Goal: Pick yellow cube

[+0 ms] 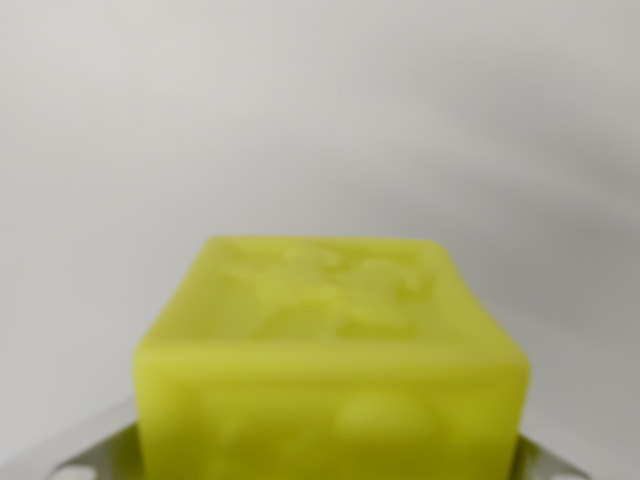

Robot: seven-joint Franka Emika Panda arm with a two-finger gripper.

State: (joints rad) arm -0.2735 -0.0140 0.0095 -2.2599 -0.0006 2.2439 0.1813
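The yellow cube (330, 350) fills the lower middle of the wrist view, very close and blurred, with a raised relief on its top face. My gripper (330, 472) sits at the bottom edge with the cube between its jaws. Only pale grey finger parts (70, 460) show, one at the wrist view's left corner and one at the wrist view's right, each flush against a side of the cube. The fingertips are hidden by the cube. The gripper looks shut on the cube.
Behind the cube there is only a plain, pale grey-white blurred surface (320, 110), slightly darker toward the upper right.
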